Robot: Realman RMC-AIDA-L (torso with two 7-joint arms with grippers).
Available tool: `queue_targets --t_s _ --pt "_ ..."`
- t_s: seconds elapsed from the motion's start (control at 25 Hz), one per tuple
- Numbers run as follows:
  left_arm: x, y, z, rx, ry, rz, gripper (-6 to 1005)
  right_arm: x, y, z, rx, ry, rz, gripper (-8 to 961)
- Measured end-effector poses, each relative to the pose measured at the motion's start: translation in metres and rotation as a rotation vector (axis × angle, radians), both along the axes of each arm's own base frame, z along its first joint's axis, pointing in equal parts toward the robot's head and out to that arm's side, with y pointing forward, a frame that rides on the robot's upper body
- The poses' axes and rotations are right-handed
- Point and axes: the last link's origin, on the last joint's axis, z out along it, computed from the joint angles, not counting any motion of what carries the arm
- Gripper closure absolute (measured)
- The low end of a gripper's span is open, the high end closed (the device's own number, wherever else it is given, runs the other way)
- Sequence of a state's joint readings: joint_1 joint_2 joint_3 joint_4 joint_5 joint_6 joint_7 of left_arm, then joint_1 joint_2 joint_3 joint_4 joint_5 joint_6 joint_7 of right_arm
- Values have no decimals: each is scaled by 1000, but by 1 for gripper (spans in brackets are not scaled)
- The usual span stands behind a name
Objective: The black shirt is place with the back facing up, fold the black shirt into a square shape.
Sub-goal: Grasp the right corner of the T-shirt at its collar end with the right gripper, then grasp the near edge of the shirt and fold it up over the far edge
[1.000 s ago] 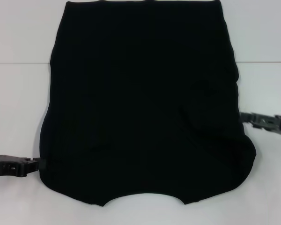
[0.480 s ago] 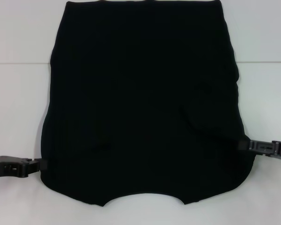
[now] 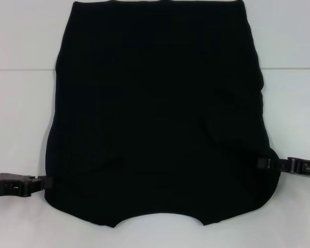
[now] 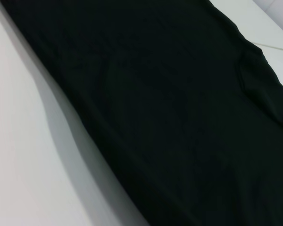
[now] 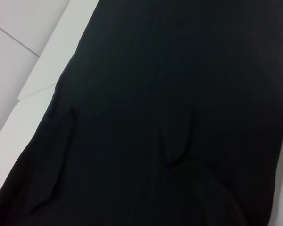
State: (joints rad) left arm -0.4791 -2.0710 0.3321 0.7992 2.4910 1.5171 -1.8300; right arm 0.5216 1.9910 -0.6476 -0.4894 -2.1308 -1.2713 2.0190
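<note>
The large plain black soft-fabric shirt (image 3: pixel 157 113) lies spread flat on the white surface (image 3: pixel 20 113) between my two grippers. My left gripper (image 3: pixel 45 182) and right gripper (image 3: pixel 263 164) touch its side edges; I cannot tell their closure.

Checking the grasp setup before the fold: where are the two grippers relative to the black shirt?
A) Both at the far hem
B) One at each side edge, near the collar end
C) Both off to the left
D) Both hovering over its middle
B: in the head view the left gripper meets the black shirt at its left edge and the right gripper at its right edge, both near the collar cutout.
</note>
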Motion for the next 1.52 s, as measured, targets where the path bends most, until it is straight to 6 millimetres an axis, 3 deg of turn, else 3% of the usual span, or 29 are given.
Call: queue_targets --t_s 0.2,0.52,0.84,1.16,1.44,1.52 --pt "0 -1 -1 -2 -2 1 931 2 -1 0 1 -2 -4 571" --pt "0 0 -2 -3 -14 18 930 7 -10 3 -1 7 -4 744" --pt "8 -7 7 -33 -87 43 930 20 -24 21 6 25 -16 920" --pt "11 -37 24 -86 -195 51 931 36 -60 46 36 51 0 919" --pt "13 -67 31 -151 -260 11 930 51 -109 65 26 64 54 918" --pt "13 -73 30 -180 -267 6 930 53 -114 67 20 64 59 918"
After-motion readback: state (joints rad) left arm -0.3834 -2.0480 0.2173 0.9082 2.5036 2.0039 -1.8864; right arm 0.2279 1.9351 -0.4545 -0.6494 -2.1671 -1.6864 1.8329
